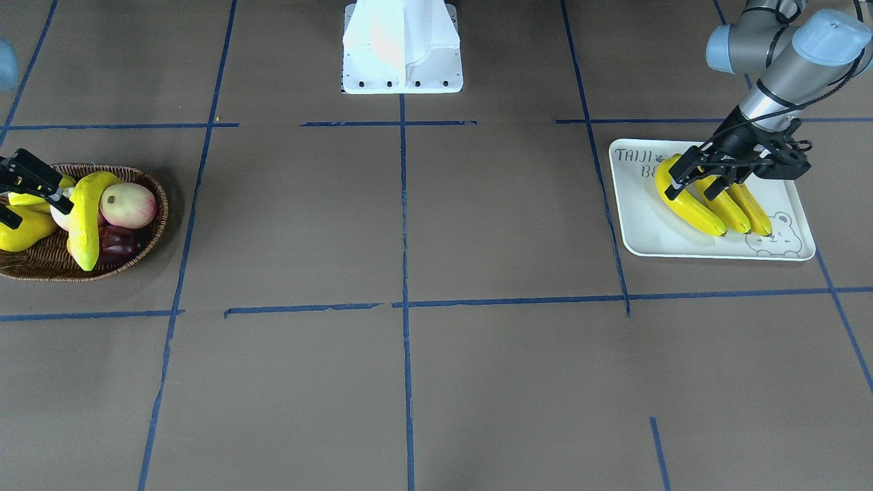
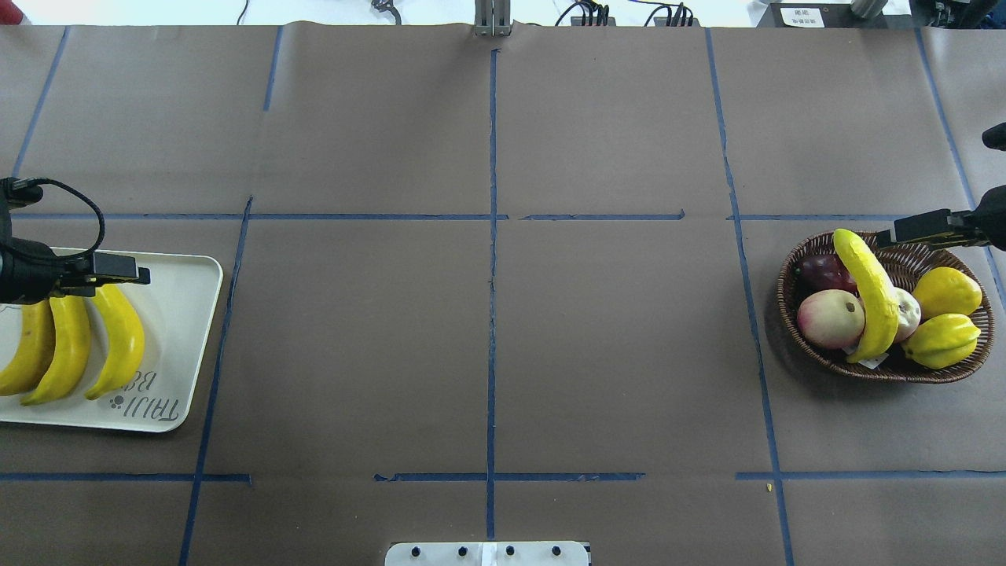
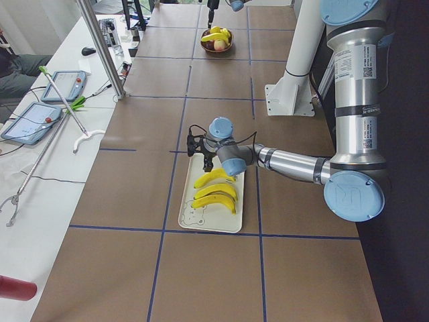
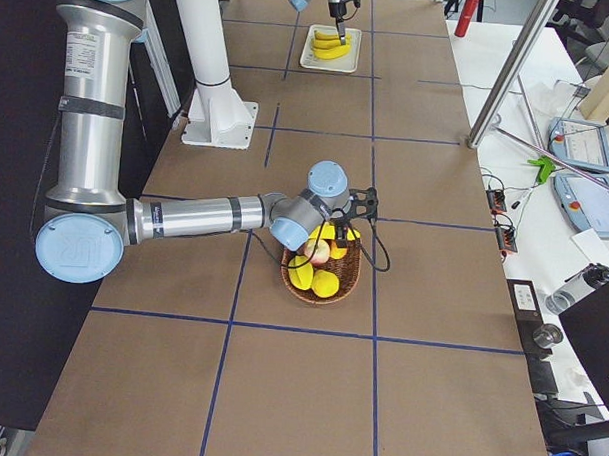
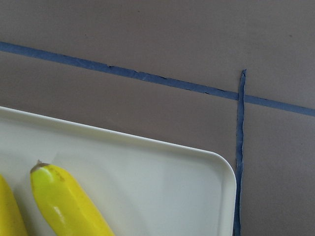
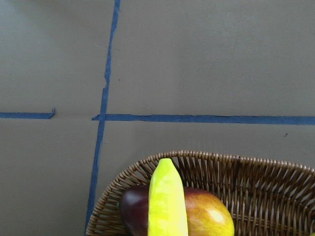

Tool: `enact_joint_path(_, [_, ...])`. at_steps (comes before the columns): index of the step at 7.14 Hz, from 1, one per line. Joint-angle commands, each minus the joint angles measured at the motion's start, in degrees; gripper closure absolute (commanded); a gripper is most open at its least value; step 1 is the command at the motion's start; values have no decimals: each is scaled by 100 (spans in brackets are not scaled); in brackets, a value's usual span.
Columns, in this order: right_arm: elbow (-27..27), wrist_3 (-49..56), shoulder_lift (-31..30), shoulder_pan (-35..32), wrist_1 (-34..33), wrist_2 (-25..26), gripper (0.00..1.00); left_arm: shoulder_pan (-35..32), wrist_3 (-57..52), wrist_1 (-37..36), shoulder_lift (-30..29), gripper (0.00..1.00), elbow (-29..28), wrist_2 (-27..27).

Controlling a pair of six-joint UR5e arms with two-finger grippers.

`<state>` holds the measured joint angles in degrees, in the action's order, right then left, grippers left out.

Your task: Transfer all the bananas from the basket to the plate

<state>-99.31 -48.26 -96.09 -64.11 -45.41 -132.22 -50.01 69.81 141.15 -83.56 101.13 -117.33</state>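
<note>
From the front: shows a shallow oval brown wicker basket (image 1: 41, 269) on the brown counter (image 1: 409, 368). Holds one long curved yellow banana (image 1: 85, 218), draped over a pink peach (image 1: 128, 204) and a dark red fruit (image 1: 116, 242). Puts the right gripper (image 1: 37, 201) above the basket's rim, fingers spread and gripping nothing. Well apart from the basket, finds a white rectangular "TAIJI BEAR" plate (image 1: 648, 232). Bears three yellow bananas (image 1: 723, 208) side by side, the left gripper (image 1: 690, 189) just over them with fingers parted and empty.

From overhead: adds a stubby yellow fruit (image 2: 947, 292) and a ridged yellow-green fruit (image 2: 939, 339) inside the basket.

From the right wrist: looks down on the banana's end near the basket's rim.
</note>
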Motion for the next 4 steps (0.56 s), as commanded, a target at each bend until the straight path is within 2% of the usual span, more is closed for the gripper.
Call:
enact_joint_path(1, [26, 1, -251, 256, 223, -67, 0, 18, 15, -8, -37, 0, 3, 0])
enact_joint_path(4, [-36, -8, -261, 688, 261, -6, 0, 18, 24, -8, -134, 0, -85, 0])
